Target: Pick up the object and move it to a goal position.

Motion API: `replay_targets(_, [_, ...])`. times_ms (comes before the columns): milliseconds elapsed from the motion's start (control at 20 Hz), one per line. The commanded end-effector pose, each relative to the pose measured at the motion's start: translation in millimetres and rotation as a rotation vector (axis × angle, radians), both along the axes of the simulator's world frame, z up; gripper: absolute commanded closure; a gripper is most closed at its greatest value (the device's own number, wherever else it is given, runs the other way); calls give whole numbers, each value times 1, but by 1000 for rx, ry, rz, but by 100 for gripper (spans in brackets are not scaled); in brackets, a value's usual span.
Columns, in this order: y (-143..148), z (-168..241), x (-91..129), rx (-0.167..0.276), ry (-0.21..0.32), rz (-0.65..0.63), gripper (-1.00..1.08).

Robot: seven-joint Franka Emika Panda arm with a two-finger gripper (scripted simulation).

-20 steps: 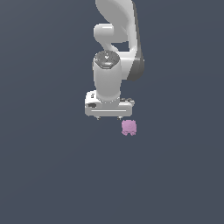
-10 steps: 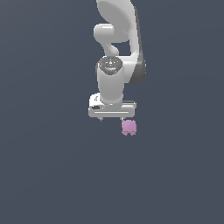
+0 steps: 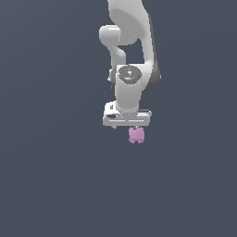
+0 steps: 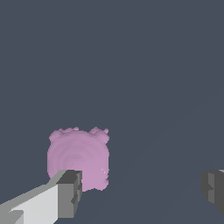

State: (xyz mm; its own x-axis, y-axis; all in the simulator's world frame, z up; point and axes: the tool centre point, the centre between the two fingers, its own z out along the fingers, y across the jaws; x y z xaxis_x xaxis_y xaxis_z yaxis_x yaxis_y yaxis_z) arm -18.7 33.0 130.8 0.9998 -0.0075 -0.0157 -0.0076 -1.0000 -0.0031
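Object: the small pink-lilac lumpy blob sits just below the centre of the exterior frame, its bumpy lobes along its lower edge.
Object and hand: the blob is directly under the white gripper, toward the exterior view's right end of the gripper's wide bar; contact cannot be told.
Wrist camera: the blob lies beside one grey fingertip, not between the two.
Hand state: spread wide, holding nothing.
Arm: the white arm comes down from the upper centre, wrist pointing downward.
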Motion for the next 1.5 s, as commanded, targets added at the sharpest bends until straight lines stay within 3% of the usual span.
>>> replay_targets(0, [19, -12, -5, -2, -4, -1, -92])
replay_targets(500, [64, -40, -20, -3, -15, -6, -92])
replay_targets(850, [65, -45, -20, -3, -14, -4, -92])
replay_targets(1450, [66, -90, -21, -3, -16, -6, -92])
